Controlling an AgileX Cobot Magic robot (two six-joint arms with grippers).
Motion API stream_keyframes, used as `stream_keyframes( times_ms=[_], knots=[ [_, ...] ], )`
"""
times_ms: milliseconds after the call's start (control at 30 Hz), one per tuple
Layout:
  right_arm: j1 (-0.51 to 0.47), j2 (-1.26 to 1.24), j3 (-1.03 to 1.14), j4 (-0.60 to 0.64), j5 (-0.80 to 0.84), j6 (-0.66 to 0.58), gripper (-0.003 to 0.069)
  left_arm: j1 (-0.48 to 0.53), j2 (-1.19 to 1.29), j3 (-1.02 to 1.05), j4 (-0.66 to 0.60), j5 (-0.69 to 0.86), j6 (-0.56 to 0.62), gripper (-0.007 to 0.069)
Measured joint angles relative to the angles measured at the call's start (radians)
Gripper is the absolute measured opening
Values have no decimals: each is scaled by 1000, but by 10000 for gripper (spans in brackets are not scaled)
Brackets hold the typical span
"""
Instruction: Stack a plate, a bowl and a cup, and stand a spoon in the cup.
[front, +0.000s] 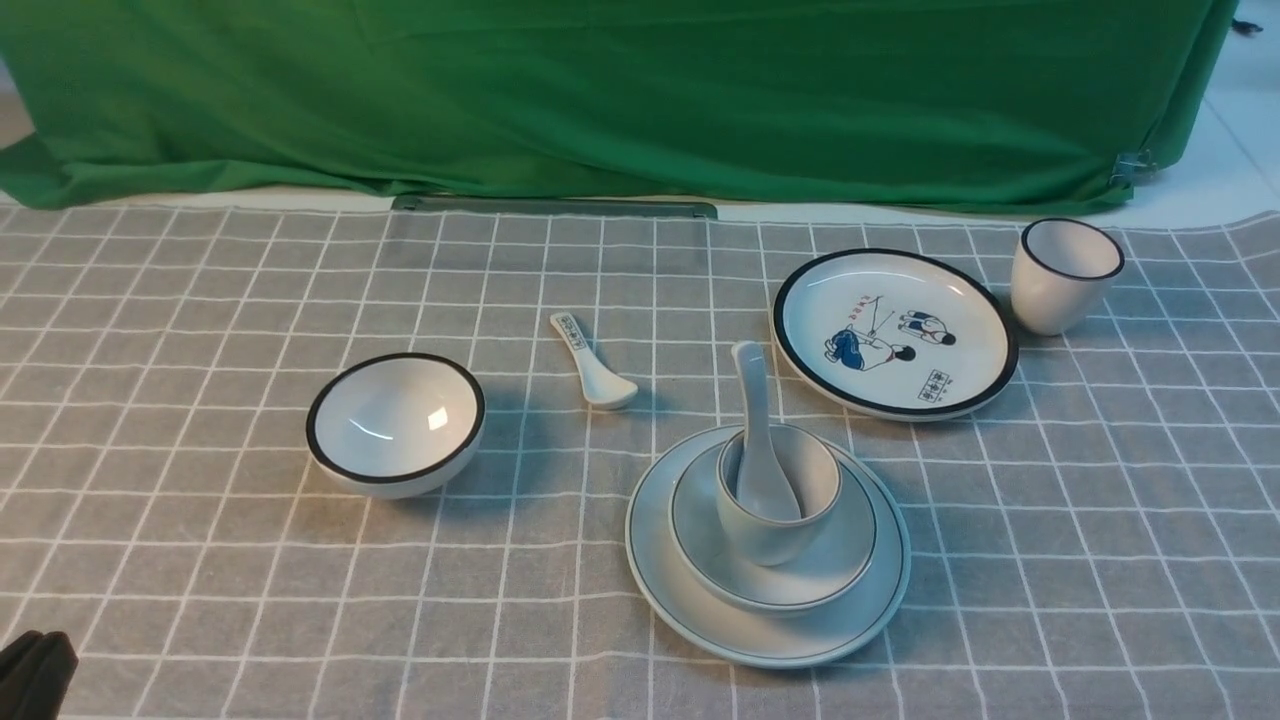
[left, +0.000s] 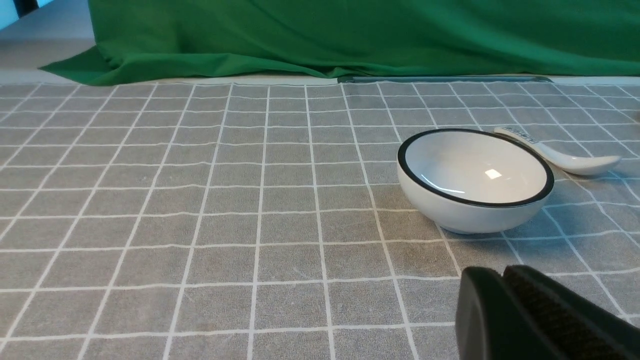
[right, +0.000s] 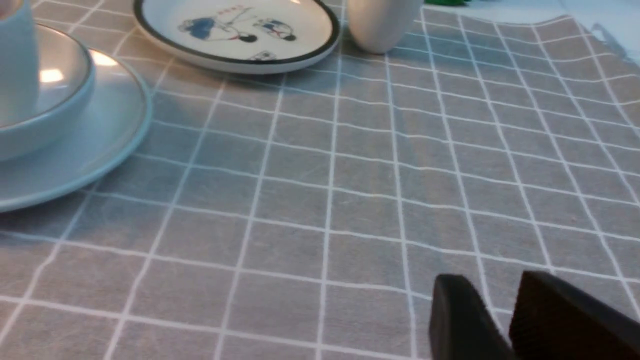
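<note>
Front view shows my left hand only as a dark tip at the near left corner; in the left wrist view its fingers are pressed together and hold nothing. To the right of it stands the black-rimmed bowl on the grey checked cloth of the worktop. Next comes the short spoon with dark print, lying flat, apart from the bowl. Then the stack: the plain plate lies near the front, the shallow bowl sits on it, the cup stands in the bowl, and the long white spoon stands in the cup, handle leaning to the back. Behind, to the right, lies the cartoon plate, and just beside it the black-rimmed cup. My right hand appears only in the right wrist view, low over bare cloth, its fingers a little spread with a narrow gap, holding nothing.
</note>
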Motion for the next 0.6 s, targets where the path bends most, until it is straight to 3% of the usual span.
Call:
stream_keyframes(
  times_ms=[600],
  knots=[
    [9,0,0,-1,0,5,217,0,0,0,1,0,-2,17]
  ],
)
